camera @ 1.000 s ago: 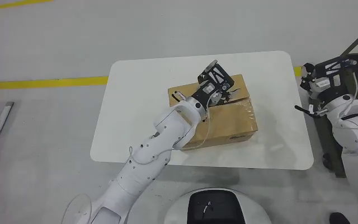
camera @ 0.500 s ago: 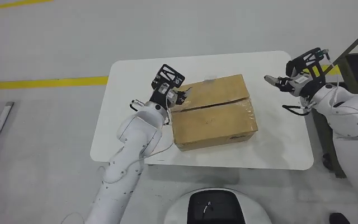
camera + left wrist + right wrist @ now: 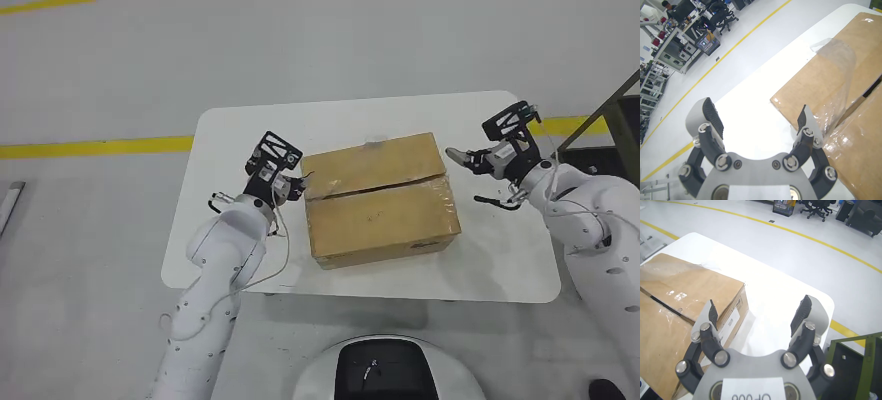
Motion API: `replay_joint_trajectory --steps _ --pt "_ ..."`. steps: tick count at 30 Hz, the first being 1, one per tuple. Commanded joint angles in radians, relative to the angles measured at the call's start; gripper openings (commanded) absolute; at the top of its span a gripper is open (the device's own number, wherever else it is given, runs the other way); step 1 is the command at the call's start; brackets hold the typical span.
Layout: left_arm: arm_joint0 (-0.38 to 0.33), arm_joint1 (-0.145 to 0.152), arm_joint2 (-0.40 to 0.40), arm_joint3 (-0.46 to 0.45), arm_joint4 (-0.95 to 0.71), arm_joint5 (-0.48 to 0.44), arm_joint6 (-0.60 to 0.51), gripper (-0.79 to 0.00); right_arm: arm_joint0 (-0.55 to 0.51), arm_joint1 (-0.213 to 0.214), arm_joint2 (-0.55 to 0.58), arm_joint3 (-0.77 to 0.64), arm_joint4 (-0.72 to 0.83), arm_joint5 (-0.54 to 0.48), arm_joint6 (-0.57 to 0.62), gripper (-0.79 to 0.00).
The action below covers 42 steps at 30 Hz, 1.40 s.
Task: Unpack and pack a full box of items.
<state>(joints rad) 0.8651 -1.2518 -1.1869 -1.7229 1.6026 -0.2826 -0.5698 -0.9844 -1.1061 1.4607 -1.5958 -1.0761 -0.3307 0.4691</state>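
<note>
**White table, one taped cardboard box, two open grippers**

Top view: on the white table (image 3: 240,130) we see the cardboard box (image 3: 380,200) near the middle, flaps down, with a dark slit along their seam. The left gripper (image 3: 290,180) sits just beside the box's left end; the right gripper (image 3: 465,178) is near its right end, apart from it.

Left wrist view: the jaws stand spread and empty, beside a box corner where clear tape (image 3: 840,62) hangs loose.

Right wrist view: the jaws are likewise spread and empty beside the box's labelled end; a green frame (image 3: 853,357) stands past the table edge.
</note>
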Motion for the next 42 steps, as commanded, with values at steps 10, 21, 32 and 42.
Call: replay_joint_trajectory --steps 10,21,32,42 --pt "-0.107 -0.027 0.12 0.147 0.039 -0.02 0.063 0.0 -0.048 0.01 0.057 -0.019 -0.058 0.067 -0.01 0.0" --pt "-0.139 -0.046 0.166 0.175 -0.013 -0.063 0.085 0.0 -0.076 0.016 0.092 -0.045 -0.049 0.079 0.002 0.0" --pt "-0.165 -0.077 0.265 0.154 -0.056 -0.071 0.115 0.0 -0.102 0.026 0.154 -0.055 -0.048 0.087 0.009 0.0" --pt "-0.206 -0.116 0.348 0.169 -0.104 -0.039 0.151 0.0 -0.156 0.04 0.255 -0.083 -0.039 0.078 0.022 0.0"
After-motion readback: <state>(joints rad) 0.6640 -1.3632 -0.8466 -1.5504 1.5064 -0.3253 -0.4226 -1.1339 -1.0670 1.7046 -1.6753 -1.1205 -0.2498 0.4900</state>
